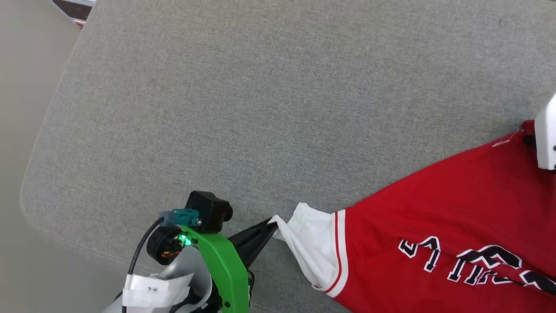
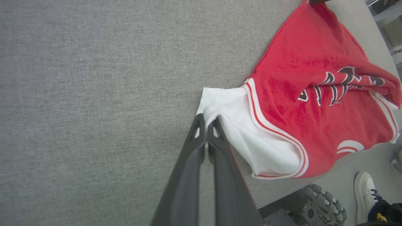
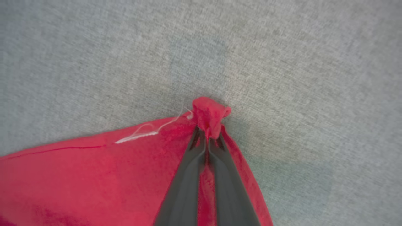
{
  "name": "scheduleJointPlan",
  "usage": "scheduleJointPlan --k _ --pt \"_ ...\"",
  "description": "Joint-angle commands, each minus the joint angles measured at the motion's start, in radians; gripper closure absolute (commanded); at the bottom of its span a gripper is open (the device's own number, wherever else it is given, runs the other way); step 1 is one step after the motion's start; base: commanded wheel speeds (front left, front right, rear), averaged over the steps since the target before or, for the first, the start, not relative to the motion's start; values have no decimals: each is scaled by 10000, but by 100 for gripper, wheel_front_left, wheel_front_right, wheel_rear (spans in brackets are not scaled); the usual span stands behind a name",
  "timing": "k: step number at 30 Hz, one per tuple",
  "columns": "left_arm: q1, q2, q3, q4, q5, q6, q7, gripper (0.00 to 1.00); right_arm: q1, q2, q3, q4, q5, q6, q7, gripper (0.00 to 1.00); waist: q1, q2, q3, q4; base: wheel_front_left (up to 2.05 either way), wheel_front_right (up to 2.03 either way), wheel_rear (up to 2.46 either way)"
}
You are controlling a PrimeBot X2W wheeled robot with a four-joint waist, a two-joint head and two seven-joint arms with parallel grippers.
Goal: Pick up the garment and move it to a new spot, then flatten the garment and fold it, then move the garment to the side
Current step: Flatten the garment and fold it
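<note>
Gripping the garment [image 1: 434, 204] at two spots, both arms sit low over the grey fabric surface [image 1: 260, 108]. Left gripper [image 2: 207, 121]: jaws together, clamped on a bunched bit of the white sleeve [image 2: 251, 141] at its outer edge. The pinched cloth pokes up between the tips in the left wrist view. Right gripper [image 3: 207, 135]: jaws together, clamped on a small red nub at a corner of the garment. The nub sticks out past the tips and touches the grey surface. A loose white thread [image 3: 141, 135] lies on the red cloth just beside that nub.

The garment lies on the grey surface at the lower right of the head view, stretched between the two grips, sleeve end toward the bottom centre, red corner at the right edge. The print side is up, with the black white-outlined lettering [image 1: 469, 261] partly cut off by the frame. Red-and-white striped trim [image 1: 341, 252] marks where the sleeve joins the body. In the left wrist view the far side of the garment is rumpled into folds near the surface's edge.

A green bracket [image 1: 221, 261] sits on the left wrist. Beyond the surface's edge, a wheel [image 2: 323, 207] and a person's white shoe [image 2: 364, 194] are on the floor [image 2: 377, 157].
</note>
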Motion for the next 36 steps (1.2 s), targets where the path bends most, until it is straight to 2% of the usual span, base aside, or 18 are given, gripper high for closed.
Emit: scheduleJointPlan --k 1,11,24,36 --pt "-175 -9 105 19 -47 68 -91 100 106 136 110 175 107 -9 -267 100 -1 0 -221 -170 0 0 0" --pt "-219 304 764 -60 31 449 -488 100 -161 -264 77 48 568 -9 -2358 100 -1 0 -1436 -880 0 0 0" --pt "-1171 775 2458 -662 325 1140 -1405 100 -131 -394 -322 -668 925 -9 -4718 100 -1 0 -2963 -2099 0 0 0" --pt "-2080 1059 3602 -1214 991 1847 -2134 100 665 -278 -925 -2062 1380 -9 -5970 100 -1 0 -4016 -3007 0 0 0"
